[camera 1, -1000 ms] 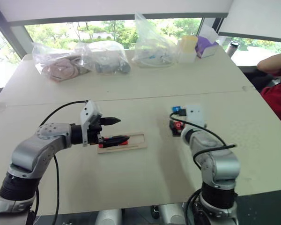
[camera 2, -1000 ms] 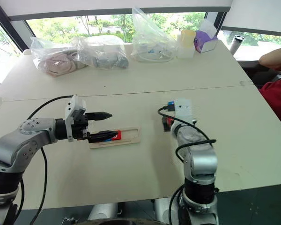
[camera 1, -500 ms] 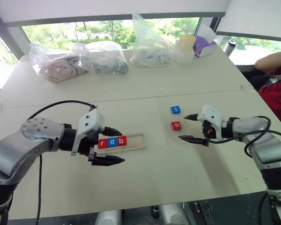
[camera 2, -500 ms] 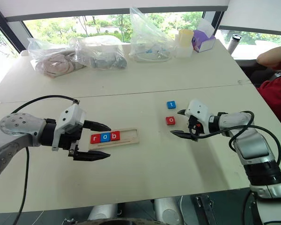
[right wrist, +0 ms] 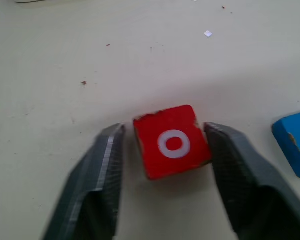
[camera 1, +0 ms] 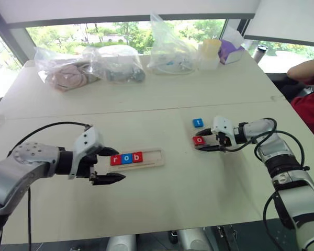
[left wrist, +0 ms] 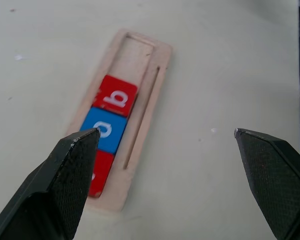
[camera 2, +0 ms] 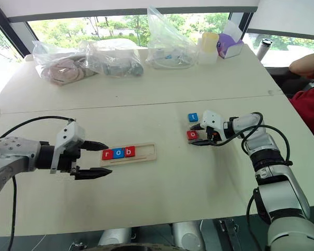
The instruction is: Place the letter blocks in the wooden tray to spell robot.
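The right gripper [right wrist: 162, 150] is closing its fingers [right wrist: 102, 170] around the red "o" block [right wrist: 172, 142] on the table [camera 1: 199, 198], at centre right of the head view; whether both fingers touch the block cannot be told. The blue "t" block [camera 1: 198, 123] lies just beyond it. The left gripper [camera 1: 107, 164] hovers at the left end of the wooden tray [camera 1: 152, 156] with fingers spread wide, holding nothing. The tray sits at centre frame and carries three blocks [camera 1: 126, 158] reading r, o, b at its left end. Along the far table edge, by the windows, stand plastic bags [camera 1: 115, 63], a cup [camera 1: 209, 52] and a purple box [camera 1: 230, 51]. A person's red sleeve [camera 1: 311, 110] shows at the right edge.
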Controlling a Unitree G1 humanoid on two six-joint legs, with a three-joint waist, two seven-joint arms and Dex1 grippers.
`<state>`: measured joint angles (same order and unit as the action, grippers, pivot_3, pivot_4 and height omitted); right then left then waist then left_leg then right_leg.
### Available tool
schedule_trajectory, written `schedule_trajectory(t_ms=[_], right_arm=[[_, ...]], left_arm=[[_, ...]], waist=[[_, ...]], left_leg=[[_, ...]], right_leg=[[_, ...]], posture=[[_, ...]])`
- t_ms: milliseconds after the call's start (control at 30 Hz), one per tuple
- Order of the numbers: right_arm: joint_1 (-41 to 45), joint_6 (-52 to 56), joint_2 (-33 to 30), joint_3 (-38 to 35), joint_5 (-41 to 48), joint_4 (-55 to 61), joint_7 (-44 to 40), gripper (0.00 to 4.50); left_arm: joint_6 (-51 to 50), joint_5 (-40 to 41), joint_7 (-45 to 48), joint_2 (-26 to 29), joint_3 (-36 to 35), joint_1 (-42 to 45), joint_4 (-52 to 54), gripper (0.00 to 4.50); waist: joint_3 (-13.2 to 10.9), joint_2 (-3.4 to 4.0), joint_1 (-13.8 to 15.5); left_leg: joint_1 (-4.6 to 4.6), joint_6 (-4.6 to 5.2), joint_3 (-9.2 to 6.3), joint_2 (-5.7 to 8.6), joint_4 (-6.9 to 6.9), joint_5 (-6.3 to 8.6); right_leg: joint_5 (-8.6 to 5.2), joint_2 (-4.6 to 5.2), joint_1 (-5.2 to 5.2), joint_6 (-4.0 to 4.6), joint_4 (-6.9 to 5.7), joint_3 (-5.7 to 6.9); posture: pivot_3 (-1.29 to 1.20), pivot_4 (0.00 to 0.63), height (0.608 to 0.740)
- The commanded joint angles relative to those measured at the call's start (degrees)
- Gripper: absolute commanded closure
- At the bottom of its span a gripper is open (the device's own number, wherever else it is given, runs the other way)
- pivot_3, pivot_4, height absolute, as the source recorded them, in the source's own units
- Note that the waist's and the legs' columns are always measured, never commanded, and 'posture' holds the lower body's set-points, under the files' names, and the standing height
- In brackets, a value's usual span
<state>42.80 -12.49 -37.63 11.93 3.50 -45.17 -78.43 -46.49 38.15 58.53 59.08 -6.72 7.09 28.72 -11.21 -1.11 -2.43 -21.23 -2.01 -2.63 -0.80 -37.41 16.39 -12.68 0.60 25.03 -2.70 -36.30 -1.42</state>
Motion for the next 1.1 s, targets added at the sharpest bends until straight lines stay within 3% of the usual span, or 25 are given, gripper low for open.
schedule_trajectory(t_ms=[33, 100, 233, 333, 467, 700, 1100], right_arm=[[1.68, -1.60, 0.27, -0.79, -0.91, -2.66, 0.03, 3.33], [2.30, -0.15, 0.70, -1.48, -0.26, -2.24, 0.34, 3.33], [1.34, 15.72, 4.40, -3.35, 6.14, 13.52, 1.81, 3.33], [-1.93, 28.91, 10.65, 1.85, 6.21, 31.97, 7.54, 3.33], [-2.53, 37.23, 14.34, 5.55, 4.03, 39.75, 12.20, 3.33], [-0.67, 41.68, 14.85, 13.34, 0.91, 42.97, 12.02, 3.33], [1.03, 41.64, 16.43, 16.77, -1.71, 39.46, 12.97, 3.33]], left_arm=[[0.65, 1.76, -0.06, 0.06, -4.18, 0.96, 0.93, 0.00], [0.63, 1.86, 0.01, 0.00, -4.23, 1.24, 1.05, 0.00], [1.10, 1.13, 0.88, 1.19, -4.76, 0.93, 0.39, 0.00], [2.35, 0.55, 1.55, 1.77, -6.51, -0.22, -0.47, 0.00], [1.46, 2.30, 1.63, 1.57, -8.05, -0.45, 0.22, 0.00], [3.37, -0.58, 1.85, 2.15, -10.00, -6.75, 0.95, 0.00], [5.84, -3.38, 0.23, 1.13, -8.57, -10.36, 2.24, 0.00]], waist=[[0.00, 0.00, -0.01], [0.00, 0.00, -0.05], [-0.01, 0.02, -0.32], [-0.01, 0.02, -0.65], [-0.03, 0.05, 0.01], [-0.02, 0.04, 0.10], [-0.03, 0.03, -0.15]], left_leg=[[0.05, 0.00, 0.00, 0.00, -0.05, 0.00], [0.19, 0.00, 0.00, 0.01, -0.08, 0.00], [0.31, 0.00, 0.01, 0.00, -0.06, 0.00], [0.52, 0.00, 0.03, -0.07, 0.16, 0.00], [0.71, -0.01, -0.15, -0.07, 0.28, 0.01], [0.64, -0.02, -0.07, 0.02, 0.13, 0.00], [0.70, -0.01, -0.12, -0.04, 0.23, 0.00]], right_leg=[[-0.01, 0.00, -0.07, 0.06, 0.00, 0.00], [0.01, 0.00, -0.22, 0.06, 0.00, 0.00], [0.02, -0.02, -0.30, 0.04, -0.03, -0.01], [0.12, -0.06, -0.27, -0.11, -0.16, -0.03], [-0.27, -0.07, -0.15, 0.11, -0.80, 0.01], [-0.42, 0.04, -0.17, 0.26, -0.74, 0.03], [-0.50, -0.05, -0.15, 0.12, -0.78, 0.06]], posture=[[0.00, 0.150, 0.740], [0.00, 0.150, 0.740], [0.00, 0.150, 0.740], [0.00, 0.150, 0.740], [0.00, 0.150, 0.740], [0.00, 0.150, 0.740], [0.00, 0.150, 0.740]])
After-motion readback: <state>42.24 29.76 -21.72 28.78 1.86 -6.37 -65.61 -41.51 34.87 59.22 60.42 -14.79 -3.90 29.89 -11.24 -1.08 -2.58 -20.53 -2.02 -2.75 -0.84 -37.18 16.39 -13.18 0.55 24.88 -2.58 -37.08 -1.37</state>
